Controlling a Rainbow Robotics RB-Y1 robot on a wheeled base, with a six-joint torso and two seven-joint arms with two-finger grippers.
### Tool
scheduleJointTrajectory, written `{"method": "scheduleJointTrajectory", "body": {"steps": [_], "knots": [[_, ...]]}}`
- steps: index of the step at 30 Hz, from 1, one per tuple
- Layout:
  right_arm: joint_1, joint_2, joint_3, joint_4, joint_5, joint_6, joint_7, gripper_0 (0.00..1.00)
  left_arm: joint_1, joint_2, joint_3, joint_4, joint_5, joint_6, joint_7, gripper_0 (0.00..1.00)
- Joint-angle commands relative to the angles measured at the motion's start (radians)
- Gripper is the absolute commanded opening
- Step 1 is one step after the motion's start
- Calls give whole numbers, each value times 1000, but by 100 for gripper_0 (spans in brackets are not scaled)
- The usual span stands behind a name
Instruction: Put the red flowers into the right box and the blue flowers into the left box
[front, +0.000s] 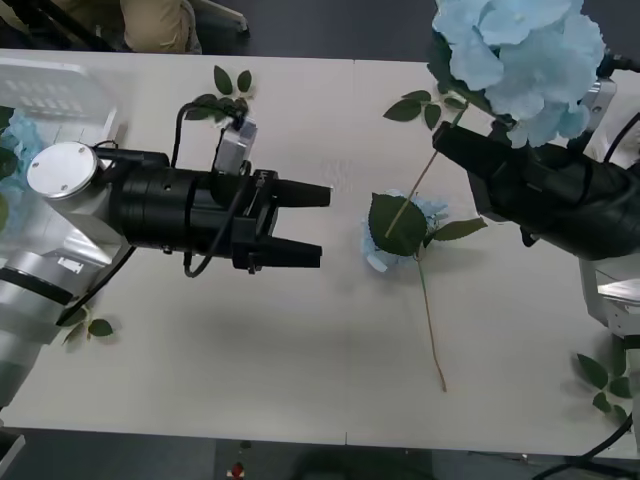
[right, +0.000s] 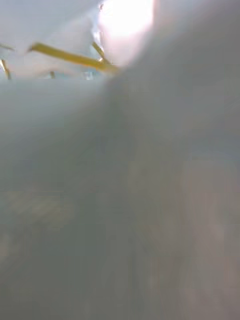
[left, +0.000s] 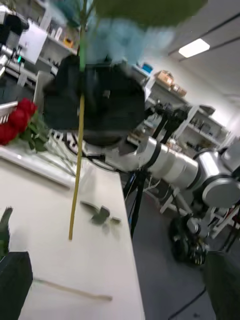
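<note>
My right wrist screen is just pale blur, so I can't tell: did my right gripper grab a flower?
Observer: Yes. In the front view the right gripper holds a blue flower up over the table's far right side, with its stem hanging down.
Operator: Is another blue one on the table?
Observer: Yes, a second blue flower lies flat on the table, under that hanging stem.
Operator: What's my other gripper doing?
Observer: The left gripper hovers open over the middle of the table, pointing toward the second blue flower and holding nothing.
</note>
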Motion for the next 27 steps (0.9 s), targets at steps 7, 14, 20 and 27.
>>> {"method": "scheduleJointTrajectory", "body": {"steps": [7,14,20,27], "knots": [[-62,-4,32,-38,-45,-3,-37,0,-70,2,-53,-17,-75,-52,26,100],[-61,-4,46,-33,-44,4,-42,0,-73,-39,-75,-17,-79,-113,26,100],[-61,-4,46,-33,-36,4,-41,0,-75,-88,-78,-17,-116,-145,26,100],[-61,-4,47,-33,-36,7,-42,0,-78,-128,-79,-17,-127,-167,26,0]]}}
